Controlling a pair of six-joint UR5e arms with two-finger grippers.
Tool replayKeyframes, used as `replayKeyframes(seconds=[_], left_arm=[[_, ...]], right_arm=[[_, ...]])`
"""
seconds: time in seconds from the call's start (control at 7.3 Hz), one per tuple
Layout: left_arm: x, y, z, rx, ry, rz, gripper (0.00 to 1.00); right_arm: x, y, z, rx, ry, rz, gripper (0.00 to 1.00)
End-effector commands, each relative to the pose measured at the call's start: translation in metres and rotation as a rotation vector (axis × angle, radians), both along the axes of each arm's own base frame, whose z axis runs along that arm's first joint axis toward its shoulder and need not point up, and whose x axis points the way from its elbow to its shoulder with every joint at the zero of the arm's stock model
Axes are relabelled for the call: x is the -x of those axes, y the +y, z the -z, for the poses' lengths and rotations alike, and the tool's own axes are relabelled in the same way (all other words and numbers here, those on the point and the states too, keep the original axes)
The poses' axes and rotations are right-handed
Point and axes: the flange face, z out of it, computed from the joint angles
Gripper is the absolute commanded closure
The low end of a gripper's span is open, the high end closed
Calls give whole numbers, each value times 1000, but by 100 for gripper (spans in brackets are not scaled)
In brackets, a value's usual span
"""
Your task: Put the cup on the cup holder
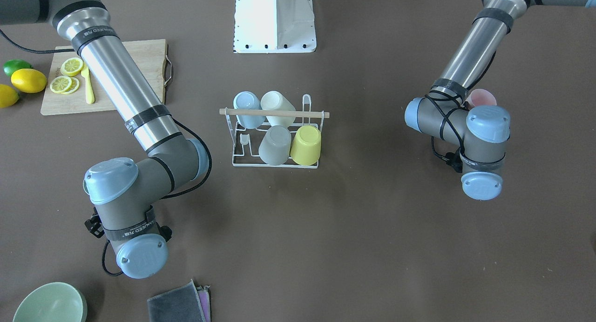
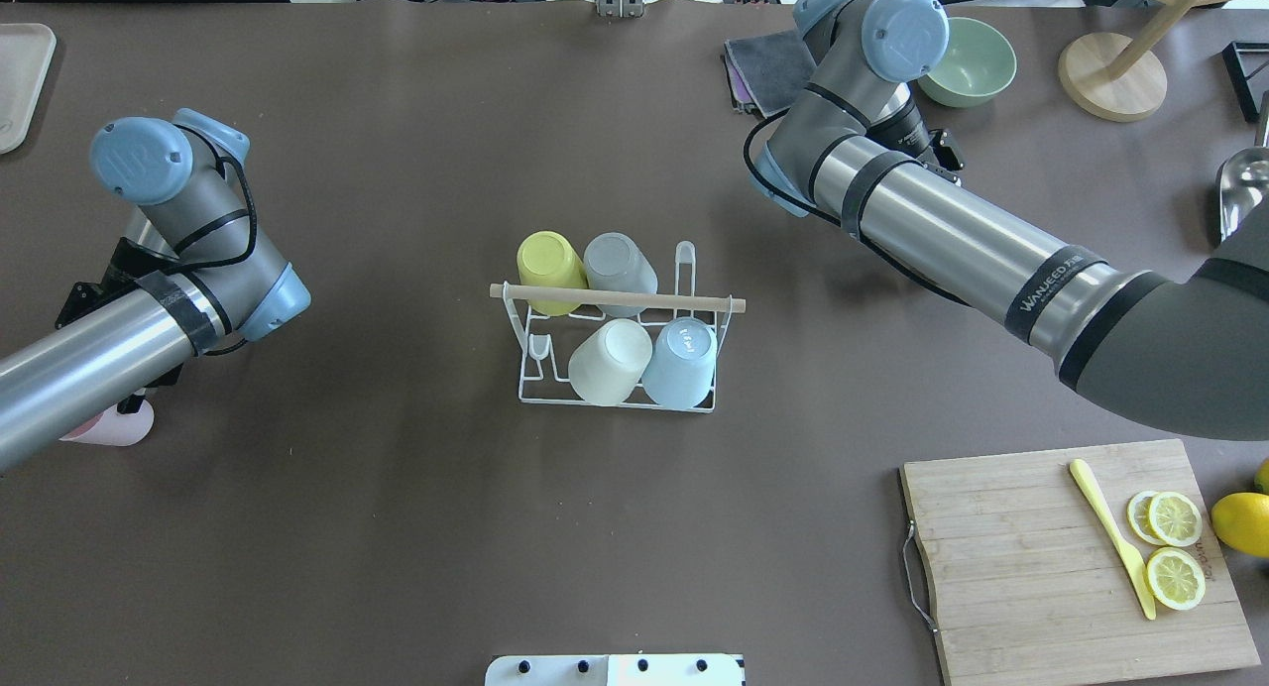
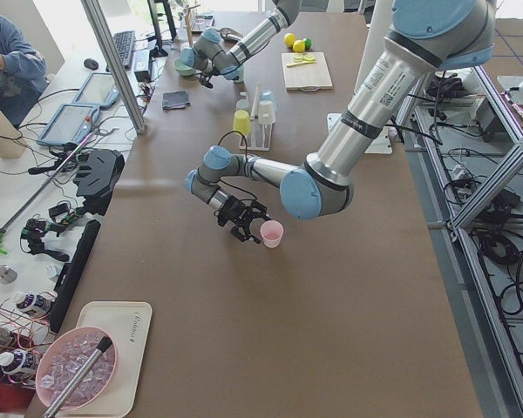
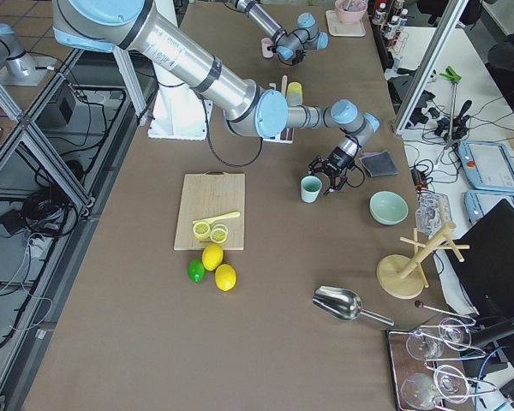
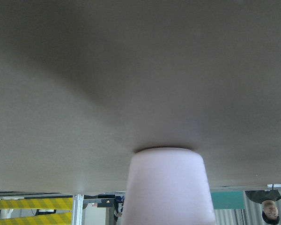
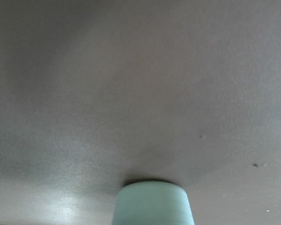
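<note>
The white wire cup holder (image 2: 528,369) with a wooden dowel handle stands mid-table and carries a yellow, a grey, a cream and a light blue cup; it also shows in the front view (image 1: 240,157). A pink cup (image 3: 271,233) stands on the table at the robot's left, also in the left wrist view (image 5: 166,187). My left gripper (image 3: 244,228) is right beside it; it is open. A pale green cup (image 4: 310,188) stands by my right gripper (image 4: 332,175), also in the right wrist view (image 6: 152,201); that gripper is open.
A cutting board (image 2: 1031,587) with lemon slices and a yellow knife lies near the robot's right. A green bowl (image 2: 967,61), folded cloths (image 2: 768,66), a wooden stand (image 2: 1110,76) and a metal scoop (image 2: 1244,180) stand far right. A tray (image 2: 20,81) lies far left.
</note>
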Motion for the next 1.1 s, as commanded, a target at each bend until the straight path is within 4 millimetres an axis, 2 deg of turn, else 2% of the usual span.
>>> replayKeyframes(seconds=[0.0, 0.41, 0.55, 0.82, 0.96], left_arm=[[0, 4, -5, 11, -10, -4, 7], [1, 7, -10, 19, -20, -8, 7], [0, 7, -10, 20, -21, -9, 12], [0, 8, -10, 22, -22, -7, 52], [0, 8, -10, 21, -24, -7, 75]], right_arm=[[4, 9, -8, 16, 16, 32, 0], [11, 19, -20, 19, 40, 60, 0], [10, 21, -25, 19, 55, 80, 0], [12, 23, -25, 23, 62, 85, 1], [13, 23, -25, 13, 71, 95, 30]])
